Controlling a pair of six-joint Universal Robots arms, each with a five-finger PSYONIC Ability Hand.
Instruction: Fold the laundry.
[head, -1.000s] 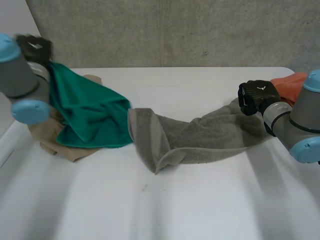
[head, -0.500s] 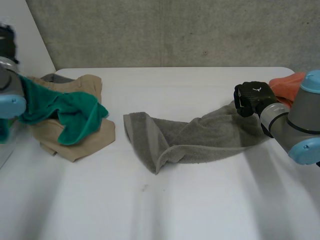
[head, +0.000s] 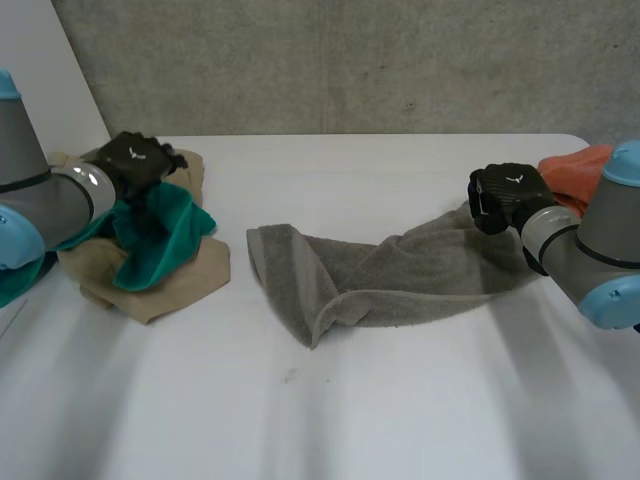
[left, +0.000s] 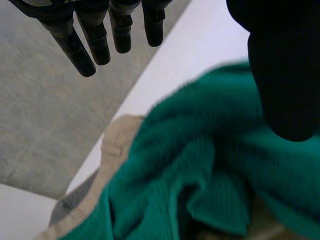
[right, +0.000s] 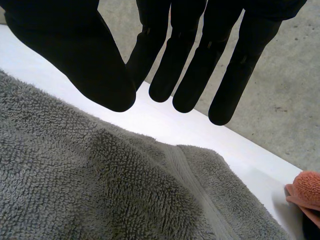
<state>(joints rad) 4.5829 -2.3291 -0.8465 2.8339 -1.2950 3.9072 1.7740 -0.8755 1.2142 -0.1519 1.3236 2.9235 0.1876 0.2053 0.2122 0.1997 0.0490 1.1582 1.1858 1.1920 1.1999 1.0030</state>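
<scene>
A grey towel (head: 400, 275) lies crumpled across the middle of the white table (head: 400, 420). Its right end sits under my right hand (head: 505, 195). In the right wrist view that hand (right: 75, 60) has its fingers drawn in toward the thumb with no cloth between them, just above the towel (right: 100, 190). A green cloth (head: 160, 235) is bunched on a tan garment (head: 185, 280) at the left. My left hand (head: 135, 160) hovers over the green cloth (left: 200, 165), and in its wrist view its fingers (left: 95, 35) are straight and spread, holding nothing.
An orange cloth (head: 580, 165) lies at the table's back right corner, behind my right arm, and its edge (right: 307, 192) is just past the towel's end. A dark grey piece (left: 70, 210) peeks out from under the tan garment (left: 115, 145). A concrete wall stands behind the table.
The left hand carried the green cloth from the air down to the left, let it go onto the tan garment, and now sits open over it. The right hand shifted slightly left.
</scene>
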